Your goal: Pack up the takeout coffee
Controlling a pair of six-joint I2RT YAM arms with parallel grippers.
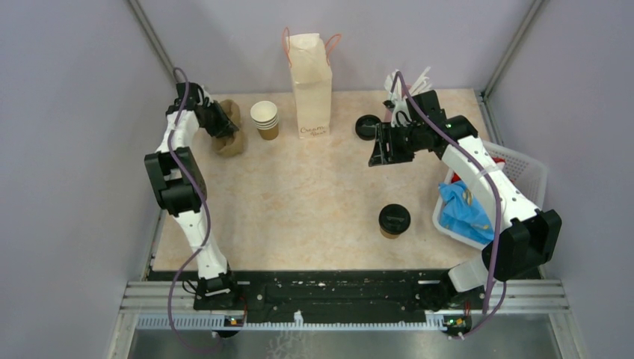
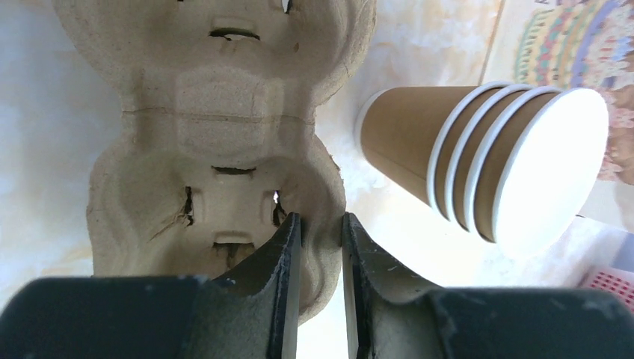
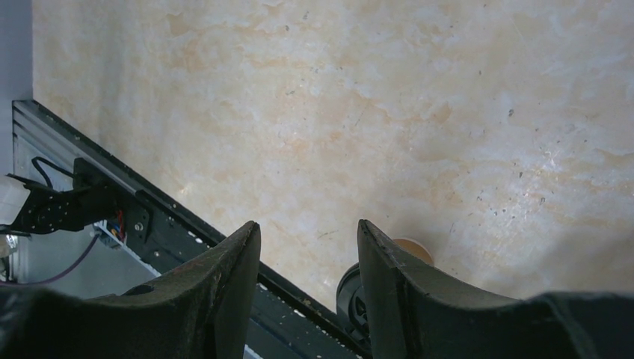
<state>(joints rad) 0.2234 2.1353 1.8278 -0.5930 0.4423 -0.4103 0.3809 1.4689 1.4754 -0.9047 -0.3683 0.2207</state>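
The takeout coffee (image 1: pixel 394 221), a brown cup with a black lid, stands on the table at the front right; part of it shows behind my right finger in the right wrist view (image 3: pixel 351 295). A tan pulp cup carrier (image 1: pixel 229 129) lies at the back left. My left gripper (image 2: pixel 321 228) is shut on the carrier's (image 2: pixel 217 112) right rim, one finger inside a cup well and one outside. My right gripper (image 1: pixel 377 153) is open and empty, held above the table behind the coffee (image 3: pixel 308 235).
A stack of lidless brown cups (image 1: pixel 265 120) stands beside the carrier (image 2: pixel 486 161). A white paper bag (image 1: pixel 309 82) stands at the back centre. A loose black lid (image 1: pixel 366 127) lies right of it. A white basket (image 1: pixel 523 168) with blue packets sits at the right edge.
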